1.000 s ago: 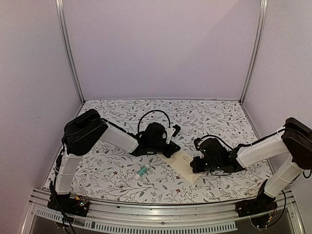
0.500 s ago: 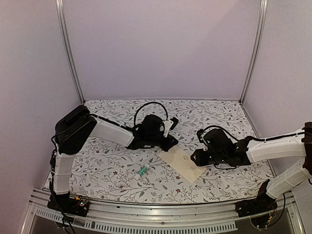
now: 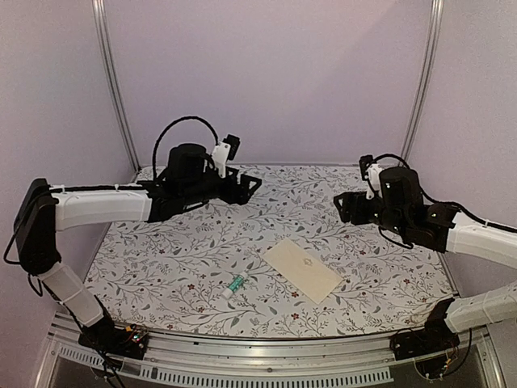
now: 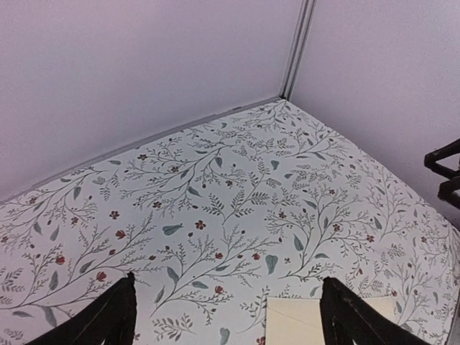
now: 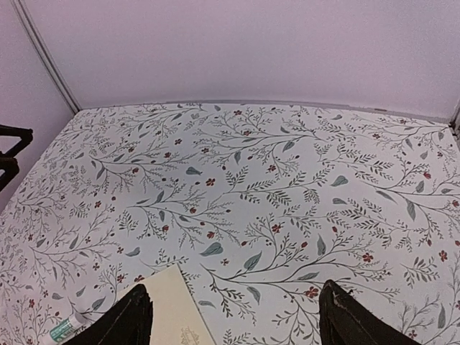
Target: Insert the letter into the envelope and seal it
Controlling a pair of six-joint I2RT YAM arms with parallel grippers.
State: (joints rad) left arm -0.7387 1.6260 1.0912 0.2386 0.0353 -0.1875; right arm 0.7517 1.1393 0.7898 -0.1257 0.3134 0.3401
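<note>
The cream envelope (image 3: pixel 300 269) lies flat and closed on the floral tablecloth, with a faint emblem on its face. Nothing touches it. One corner of the envelope (image 4: pixel 295 322) shows low in the left wrist view, and another part of the envelope (image 5: pixel 172 309) in the right wrist view. The letter shows in no view. My left gripper (image 3: pixel 249 187) hangs open, high over the back left, its fingers (image 4: pixel 108 320) wide apart and empty. My right gripper (image 3: pixel 342 207) hangs open over the back right, its fingers (image 5: pixel 352 320) spread with nothing between them.
A small glue stick with a green band (image 3: pixel 235 284) lies left of the envelope near the front; the glue stick (image 5: pixel 63 329) also shows in the right wrist view. Pale walls and metal posts (image 3: pixel 115 89) enclose the table on three sides.
Both grippers were shut and pressed low at the envelope's ends. They have opened, lifted off and drawn back towards the rear corners. The envelope stays flat on the cloth.
</note>
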